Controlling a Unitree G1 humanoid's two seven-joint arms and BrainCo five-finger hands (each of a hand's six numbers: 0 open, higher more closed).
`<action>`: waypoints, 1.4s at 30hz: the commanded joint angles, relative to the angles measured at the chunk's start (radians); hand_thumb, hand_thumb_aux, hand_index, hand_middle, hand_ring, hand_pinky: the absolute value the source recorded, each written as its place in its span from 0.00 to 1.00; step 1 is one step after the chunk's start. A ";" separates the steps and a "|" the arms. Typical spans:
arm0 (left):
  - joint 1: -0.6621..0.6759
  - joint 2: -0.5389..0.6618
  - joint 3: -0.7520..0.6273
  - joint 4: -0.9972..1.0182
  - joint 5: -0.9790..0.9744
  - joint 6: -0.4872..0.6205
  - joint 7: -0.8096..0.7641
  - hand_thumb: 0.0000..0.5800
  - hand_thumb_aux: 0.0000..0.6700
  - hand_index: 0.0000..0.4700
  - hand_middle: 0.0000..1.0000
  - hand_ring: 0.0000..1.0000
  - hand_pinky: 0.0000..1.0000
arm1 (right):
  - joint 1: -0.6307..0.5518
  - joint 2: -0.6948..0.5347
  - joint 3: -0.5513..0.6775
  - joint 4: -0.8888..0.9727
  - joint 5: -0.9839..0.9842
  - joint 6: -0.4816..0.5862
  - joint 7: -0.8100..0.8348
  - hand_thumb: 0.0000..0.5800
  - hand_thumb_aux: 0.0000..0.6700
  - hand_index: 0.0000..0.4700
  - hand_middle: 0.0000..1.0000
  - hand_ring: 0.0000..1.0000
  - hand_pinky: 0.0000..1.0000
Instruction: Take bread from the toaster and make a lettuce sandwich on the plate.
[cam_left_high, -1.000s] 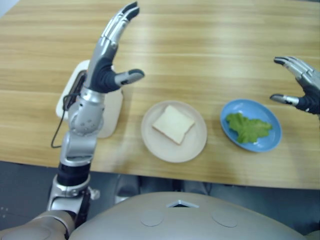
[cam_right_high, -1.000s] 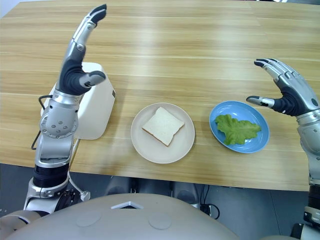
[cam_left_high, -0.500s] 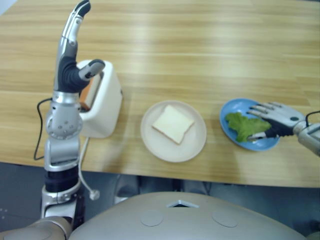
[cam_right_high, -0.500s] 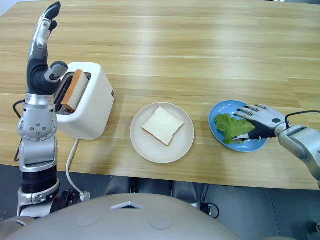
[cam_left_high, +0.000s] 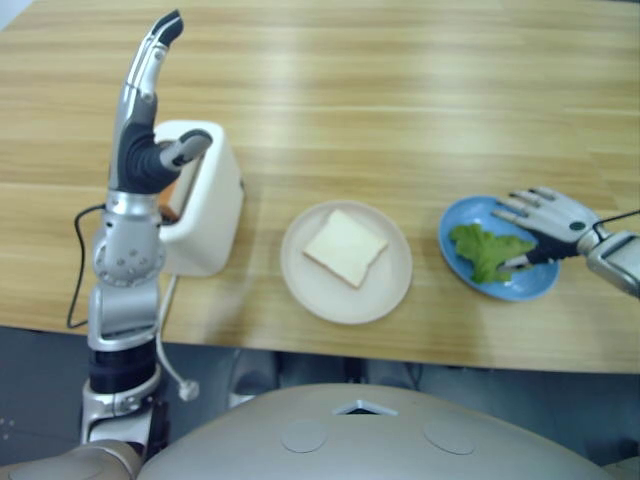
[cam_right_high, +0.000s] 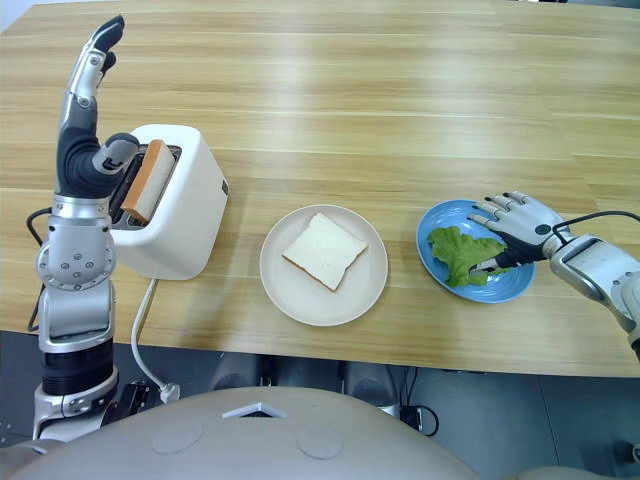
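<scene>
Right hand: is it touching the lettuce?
Cannot tell. In the right eye view the right hand overlaps the lettuce at its right edge, but from above no contact or gap shows.

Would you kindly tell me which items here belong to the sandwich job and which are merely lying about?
Job: toaster; bread slice in its slot; beige plate; bread slice on it; lettuce leaf; blue dish.
Lying about: toaster cord; wooden table.
</scene>
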 joint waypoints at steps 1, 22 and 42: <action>0.015 0.007 -0.008 -0.015 0.003 -0.002 -0.014 0.00 0.00 0.00 0.00 0.00 0.00 | 0.000 -0.008 0.054 0.006 -0.032 0.010 -0.023 0.00 0.00 0.00 0.00 0.00 0.00; 0.036 0.012 -0.015 -0.023 0.001 -0.003 -0.041 0.00 0.00 0.00 0.00 0.00 0.00 | -0.154 0.083 0.261 0.212 -0.052 0.015 -0.138 1.00 1.00 0.98 0.00 0.00 0.00; 0.013 0.006 -0.036 0.003 0.023 -0.007 -0.042 0.00 0.00 0.00 0.00 0.00 0.00 | -0.158 0.098 0.238 0.191 -0.044 0.101 -0.407 1.00 1.00 0.98 1.00 1.00 1.00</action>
